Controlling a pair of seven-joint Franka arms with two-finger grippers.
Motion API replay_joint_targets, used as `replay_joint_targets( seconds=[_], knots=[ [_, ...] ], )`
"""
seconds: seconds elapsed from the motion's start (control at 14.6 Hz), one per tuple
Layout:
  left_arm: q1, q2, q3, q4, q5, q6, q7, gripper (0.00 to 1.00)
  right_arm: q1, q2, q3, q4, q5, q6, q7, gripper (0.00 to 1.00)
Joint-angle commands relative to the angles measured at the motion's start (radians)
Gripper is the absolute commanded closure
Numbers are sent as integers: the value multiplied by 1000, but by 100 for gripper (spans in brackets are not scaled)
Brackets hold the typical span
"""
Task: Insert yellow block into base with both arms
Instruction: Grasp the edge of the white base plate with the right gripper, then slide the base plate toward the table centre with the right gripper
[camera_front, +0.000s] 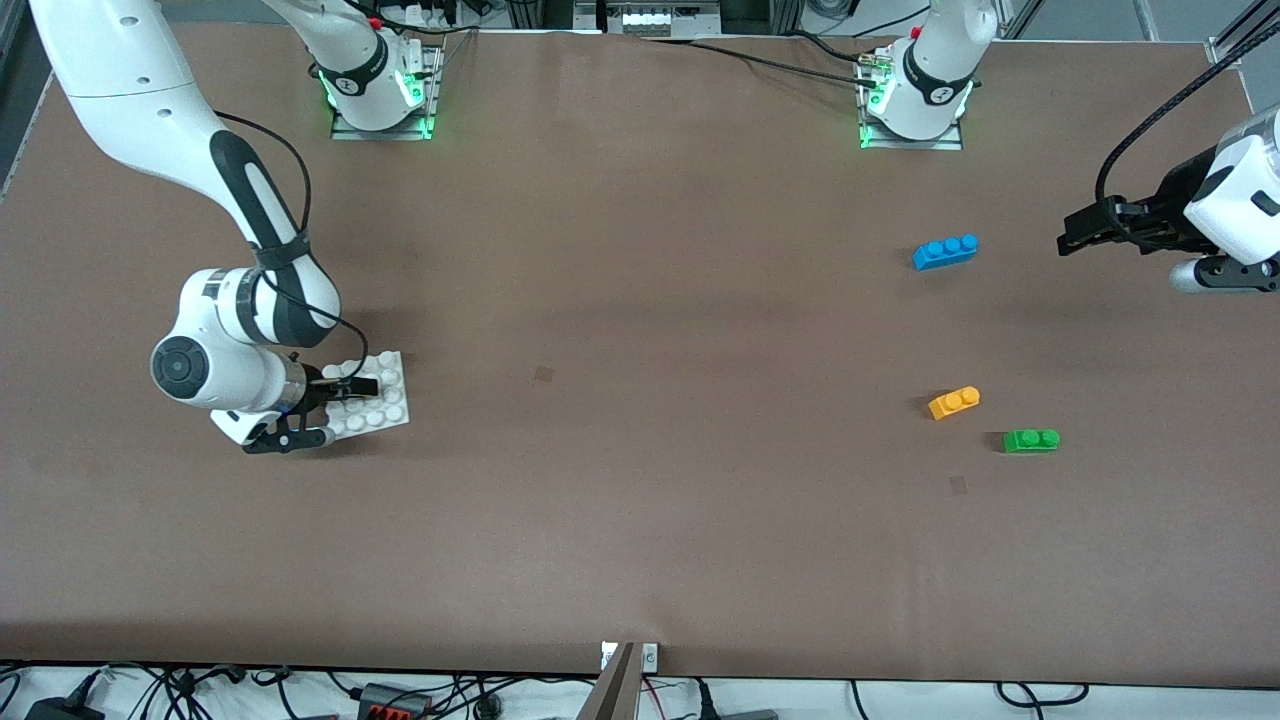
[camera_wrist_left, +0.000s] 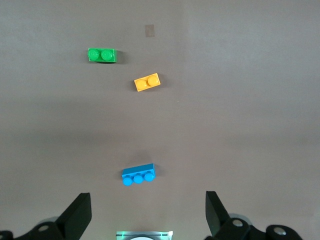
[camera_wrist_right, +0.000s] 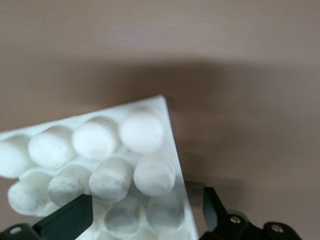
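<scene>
white base (camera_front: 372, 396): flat studded plate on the table toward the right arm's end, lying slightly turned against the table edges.
right gripper (camera_front: 335, 400): low at the base, fingers spread, one over the studs and one at the plate's edge; nothing pinched.
right wrist view: a corner of the base (camera_wrist_right: 125, 165) fills the near field, with a black fingertip (camera_wrist_right: 65, 220) on either side.
blue brick (camera_front: 945, 251): three studs, toward the left arm's end, farther from the front camera than the other bricks.
yellow block (camera_front: 954, 403): on the table toward the left arm's end, well apart from the base, studs up; long axis runs roughly along the table's length, tilted a little.
green brick (camera_front: 1031, 440): two studs, just beside the yellow block, slightly nearer the front camera.
left gripper (camera_front: 1085, 232): up over the table at the left arm's end, fingers spread, empty.
surface: plain brown table (camera_front: 640, 500).
room: cables and power strips along the table's edges.
</scene>
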Motion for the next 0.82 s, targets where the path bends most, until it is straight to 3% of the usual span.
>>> replay_joint_targets(
  seconds=[0.0,0.07,0.14,0.21,0.48,0.75],
  knots=[
    [6,4,2,9,-17,0,19,0,83,15,-1,4,120,19,25,0],
    [6,4,3,9,-17,0,19,0,89,16,-1,4,126,19,24,21],
    [6,4,3,9,-17,0,19,0,97,16,-1,5,128,19,21,35],
    [6,4,3,9,-17,0,19,0,97,16,-1,8,126,19,12,43],
    [6,4,3,9,-17,0,19,0,140,23,-1,13,126,18,11,55],
    [6,4,3,8,-17,0,19,0,245,44,-1,50,125,15,10,55]
  ],
)
